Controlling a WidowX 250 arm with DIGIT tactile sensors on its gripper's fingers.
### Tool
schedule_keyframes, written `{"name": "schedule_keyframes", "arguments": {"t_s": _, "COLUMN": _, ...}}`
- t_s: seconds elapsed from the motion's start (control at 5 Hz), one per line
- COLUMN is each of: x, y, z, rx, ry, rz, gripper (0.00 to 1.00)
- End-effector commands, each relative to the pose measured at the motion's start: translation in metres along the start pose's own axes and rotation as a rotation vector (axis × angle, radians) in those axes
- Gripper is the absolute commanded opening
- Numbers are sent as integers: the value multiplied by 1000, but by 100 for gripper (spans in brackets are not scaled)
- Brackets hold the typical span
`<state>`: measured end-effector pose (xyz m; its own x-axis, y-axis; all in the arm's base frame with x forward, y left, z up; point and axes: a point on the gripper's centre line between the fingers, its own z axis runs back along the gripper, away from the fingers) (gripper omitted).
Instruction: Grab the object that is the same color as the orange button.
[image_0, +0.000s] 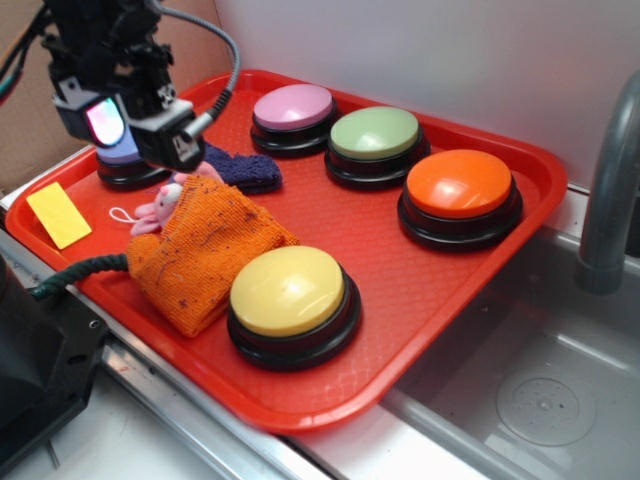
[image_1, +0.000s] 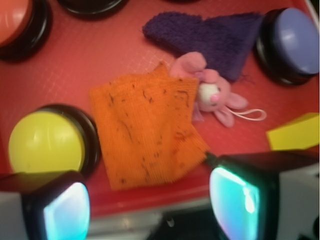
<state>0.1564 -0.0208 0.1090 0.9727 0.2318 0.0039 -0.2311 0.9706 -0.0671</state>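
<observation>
1. Orange cloth (image_0: 205, 255) (image_1: 147, 132): fuzzy, folded into a rough square, small dark specks and short dark threads all over; edges a bit uneven.
2. It lies flat on the red tray (image_0: 400, 285) (image_1: 100, 55), touching the yellow button (image_0: 290, 300) (image_1: 47, 142) on that button's side toward the arm.
3. One corner of the cloth overlaps the pink plush toy (image_0: 160, 208) (image_1: 212, 92); the toy's head and ears stick out past the cloth edge, with a thin white loop trailing from it.
4. Dark purple cloth (image_0: 240, 168) (image_1: 215, 37) lies just beyond the toy from the orange cloth, apart from it.
5. Orange button (image_0: 460, 195) (image_1: 17, 25): glossy orange dome, black base, well apart from the orange cloth, on the far side of the yellow button.
6. Gripper (image_0: 145, 125) (image_1: 145, 212) hangs above the tray, over the orange cloth's near edge, pointing down.
7. In the wrist view both fingers (image_1: 240, 200) sit at the lower corners, spread wide, nothing between them; the cloth's near edge shows in the gap.
8. No contact with the orange cloth.
9. Purple-blue button (image_0: 130, 165) (image_1: 292, 42) sits under the arm, beside the purple cloth; a yellow block (image_0: 58, 215) (image_1: 295, 132) lies on the tray near the toy.
</observation>
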Motion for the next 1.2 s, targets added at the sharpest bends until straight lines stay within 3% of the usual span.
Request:
{"name": "schedule_keyframes", "arguments": {"t_s": 0.0, "x": 17, "y": 2, "z": -48, "rx": 43, "ry": -34, "rz": 40, "gripper": 100}}
{"name": "schedule_keyframes", "arguments": {"t_s": 0.2, "x": 21, "y": 4, "z": -64, "rx": 1, "ry": -18, "rz": 56, "gripper": 100}}
{"name": "schedule_keyframes", "arguments": {"t_s": 0.4, "x": 20, "y": 4, "z": -74, "rx": 0, "ry": 4, "rz": 80, "gripper": 100}}
{"name": "schedule_keyframes", "arguments": {"t_s": 0.6, "x": 19, "y": 4, "z": -77, "rx": 16, "ry": -4, "rz": 110, "gripper": 0}}
{"name": "schedule_keyframes", "arguments": {"t_s": 1.0, "x": 21, "y": 8, "z": -75, "rx": 4, "ry": -12, "rz": 123, "gripper": 0}}
